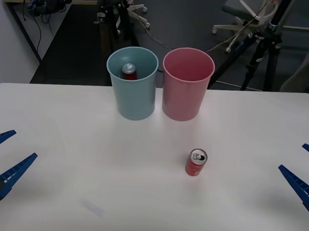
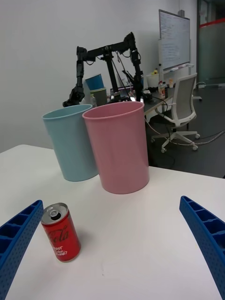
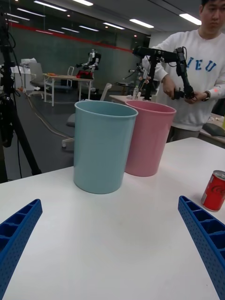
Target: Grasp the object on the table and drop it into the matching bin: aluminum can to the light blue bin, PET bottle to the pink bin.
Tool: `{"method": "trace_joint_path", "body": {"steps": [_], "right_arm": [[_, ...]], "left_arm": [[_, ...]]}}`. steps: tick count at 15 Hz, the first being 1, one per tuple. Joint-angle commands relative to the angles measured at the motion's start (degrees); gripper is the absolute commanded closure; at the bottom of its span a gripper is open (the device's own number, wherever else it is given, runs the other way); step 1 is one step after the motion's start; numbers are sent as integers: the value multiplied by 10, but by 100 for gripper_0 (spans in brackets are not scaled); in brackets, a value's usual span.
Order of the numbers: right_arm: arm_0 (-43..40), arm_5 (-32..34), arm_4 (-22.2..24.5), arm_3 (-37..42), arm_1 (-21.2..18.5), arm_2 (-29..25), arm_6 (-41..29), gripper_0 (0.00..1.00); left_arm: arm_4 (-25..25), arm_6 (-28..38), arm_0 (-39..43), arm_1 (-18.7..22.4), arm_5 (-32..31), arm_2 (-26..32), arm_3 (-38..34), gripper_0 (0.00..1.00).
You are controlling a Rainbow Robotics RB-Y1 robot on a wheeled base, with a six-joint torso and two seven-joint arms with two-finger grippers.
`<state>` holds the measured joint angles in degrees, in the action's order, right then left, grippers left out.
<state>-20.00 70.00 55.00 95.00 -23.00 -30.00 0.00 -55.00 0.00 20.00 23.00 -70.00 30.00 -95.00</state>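
Observation:
A small red aluminum can [image 1: 196, 162] with a silver top stands upright on the white table [image 1: 63, 167], right of centre and in front of the pink bin [image 1: 187, 84]. The light blue bin [image 1: 132, 83] stands just left of the pink one and holds another red can [image 1: 129, 71]. My right gripper [image 1: 302, 175] hovers open at the table's right edge, well apart from the can [image 2: 61, 232]. My left gripper [image 1: 2, 159] is open at the left edge. From the left wrist the can [image 3: 214, 191] shows nearer than the pink bin [image 3: 147, 138] and light blue bin [image 3: 102, 146].
Both bins sit side by side near the table's far edge. Beyond the table are tripods [image 1: 267, 44], cables and an office chair [image 1: 243, 11] on a dark floor. A broad bare stretch of tabletop lies between the grippers.

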Motion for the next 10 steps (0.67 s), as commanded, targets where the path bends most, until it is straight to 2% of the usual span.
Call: {"method": "trace_joint_path", "body": {"steps": [1, 10], "right_arm": [[-10, -2, 5, -12, 9, -3, 0, 0], [-41, 16, 4, -12, 0, 14, 22, 0]], "left_arm": [[0, 0, 0, 0, 0, 0, 0, 0], [0, 0, 0, 0, 0, 0, 0, 0]]}}
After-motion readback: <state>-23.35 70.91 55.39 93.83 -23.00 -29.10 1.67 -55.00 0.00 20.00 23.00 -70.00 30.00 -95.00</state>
